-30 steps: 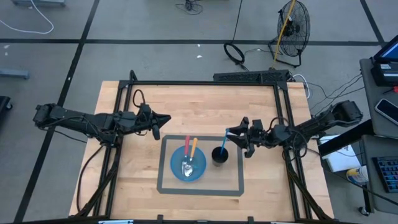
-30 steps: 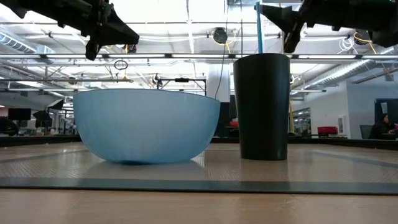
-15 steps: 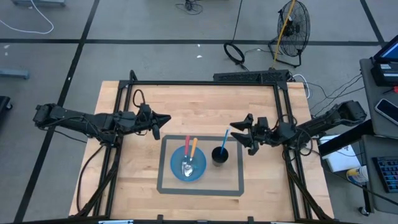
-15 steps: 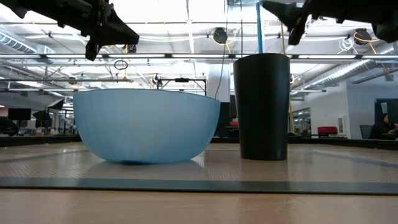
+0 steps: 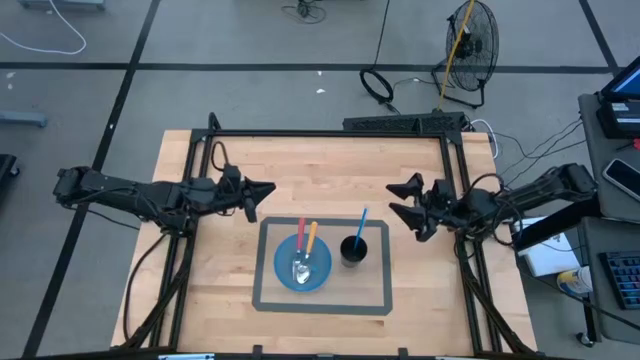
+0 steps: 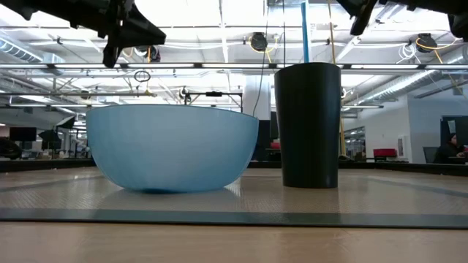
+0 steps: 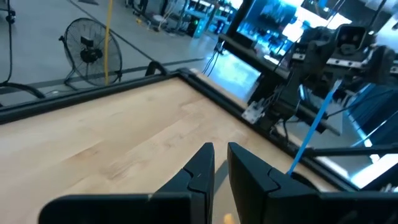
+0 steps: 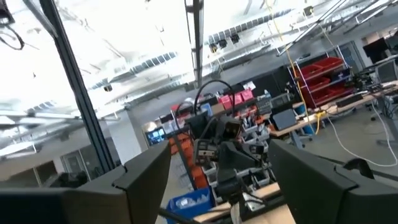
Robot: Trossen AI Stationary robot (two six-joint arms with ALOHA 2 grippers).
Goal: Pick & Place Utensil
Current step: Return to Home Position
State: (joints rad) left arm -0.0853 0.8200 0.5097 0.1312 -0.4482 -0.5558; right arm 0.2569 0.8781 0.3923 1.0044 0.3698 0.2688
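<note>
A blue bowl (image 5: pixel 303 266) (image 6: pixel 172 146) sits on a grey-edged mat (image 5: pixel 386 272) and holds two utensils, one with a red handle and one with an orange handle, leaning on its far rim. Right of it stands a black cup (image 5: pixel 352 250) (image 6: pixel 308 124). A blue-handled utensil (image 5: pixel 361 224) (image 7: pixel 314 124) stands in the cup, leaning on its rim. My right gripper (image 5: pixel 408 203) (image 8: pixel 224 180) hangs open in the air to the right of the cup, touching nothing. My left gripper (image 5: pixel 268 192) (image 7: pixel 219 155) hovers above the table, left of the bowl and farther back, shut and empty.
Bare wood (image 5: pixel 330 170) lies between the mat and the far edge. Black frame rails (image 5: pixel 330 134) run along the table's far edge and sides. A fan (image 5: pixel 470 45) and cables stand on the floor beyond the far edge.
My right gripper has opened wider, drawn back from the blue utensil's handle toward the table's right edge, and risen. The blue utensil stays standing in the black cup.
</note>
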